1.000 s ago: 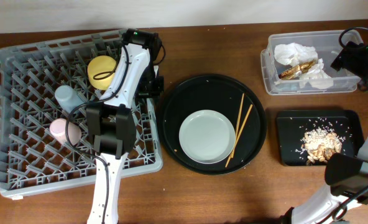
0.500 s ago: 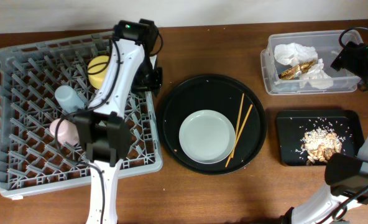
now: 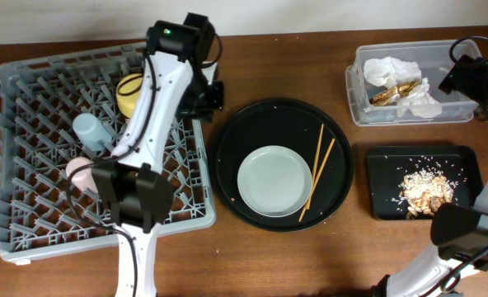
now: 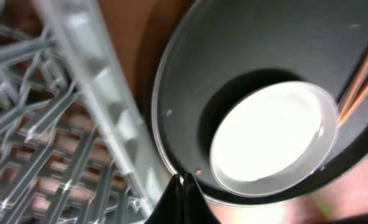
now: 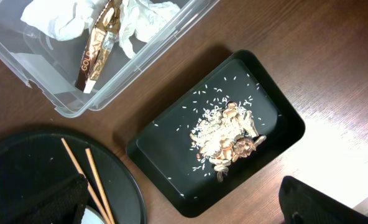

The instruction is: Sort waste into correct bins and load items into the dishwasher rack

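Observation:
The grey dishwasher rack (image 3: 30, 206) holds the yellow bowl (image 3: 133, 92), the light-blue cup (image 3: 90, 130) and the pink cup (image 3: 79, 172). The pale plate (image 3: 274, 181) and the chopsticks (image 3: 318, 169) lie in the large round black tray (image 3: 244, 124). My left gripper (image 3: 213, 95) is shut and empty over the gap between rack and round tray; it also shows in the left wrist view (image 4: 185, 186). My right gripper (image 3: 468, 78) is open and empty, high over the clear tub (image 3: 359, 111); its fingers (image 5: 35, 199) show in the right wrist view. The tub holds napkins (image 3: 388, 68) and the gold wrapper (image 3: 392, 91).
The flat black tray (image 3: 384, 165) holds tan food scraps (image 3: 425, 188), also seen in the right wrist view (image 5: 230, 134). The rack's right rim (image 4: 103, 112) and the round tray's rim (image 4: 162, 93) lie close together below my left gripper. Bare brown table lies along the front.
My left gripper has shifted a little right, from over the rack's right edge toward the round tray. The right arm and all objects have not moved.

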{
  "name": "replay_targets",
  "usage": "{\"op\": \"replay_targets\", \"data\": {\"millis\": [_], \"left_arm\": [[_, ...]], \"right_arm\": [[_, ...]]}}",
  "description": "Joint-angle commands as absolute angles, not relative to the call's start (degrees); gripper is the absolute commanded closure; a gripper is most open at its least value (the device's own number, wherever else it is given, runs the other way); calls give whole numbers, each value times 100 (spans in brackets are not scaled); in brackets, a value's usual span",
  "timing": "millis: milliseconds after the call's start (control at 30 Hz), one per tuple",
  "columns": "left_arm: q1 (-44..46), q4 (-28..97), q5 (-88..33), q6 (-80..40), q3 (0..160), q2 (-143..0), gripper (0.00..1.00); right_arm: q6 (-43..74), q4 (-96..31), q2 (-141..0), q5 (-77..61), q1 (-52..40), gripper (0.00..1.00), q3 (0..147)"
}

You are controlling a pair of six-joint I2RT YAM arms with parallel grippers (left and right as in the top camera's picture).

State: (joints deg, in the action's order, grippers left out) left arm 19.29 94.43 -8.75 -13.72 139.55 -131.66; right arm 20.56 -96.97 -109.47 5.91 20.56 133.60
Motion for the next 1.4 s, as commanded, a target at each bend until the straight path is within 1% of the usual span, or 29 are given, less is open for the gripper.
{"op": "replay_targets", "data": {"millis": [0,33,100,167,300,467,600,700,933,1367], "left_arm": [[2178,9111,-854,-1369,13952,-13096,100],[2204,9043,-812,-1382,13952,-13115,99],[2252,9011,-126,-1804,13952,-13148,100],[2263,9050,91,-1844,13939,-13187,100],[2276,9087,30,-1846,13697,-13332,99],[2298,8757,-126,-1890,12914,-13421,99],[2298,8844,-49,-1890,12479,-13426,99],[2298,9120,405,-2126,12438,-13423,99],[2298,9649,436,-2123,12438,-13423,100],[2309,9677,436,-2097,12079,-13423,99]], "right_arm": [[2036,-9712,-10945,561,2067,1,13393],[2034,-9712,-10945,561,2067,1,13393],[2036,-9712,-10945,561,2067,1,13393],[2036,-9712,-10945,561,2067,1,13393],[2036,-9712,-10945,561,2067,1,13393],[2036,-9712,-10945,561,2067,1,13393],[2036,-9712,-10945,561,2067,1,13393],[2036,-9712,-10945,561,2067,1,13393],[2036,-9712,-10945,561,2067,1,13393],[2036,-9712,-10945,561,2067,1,13393]]}}
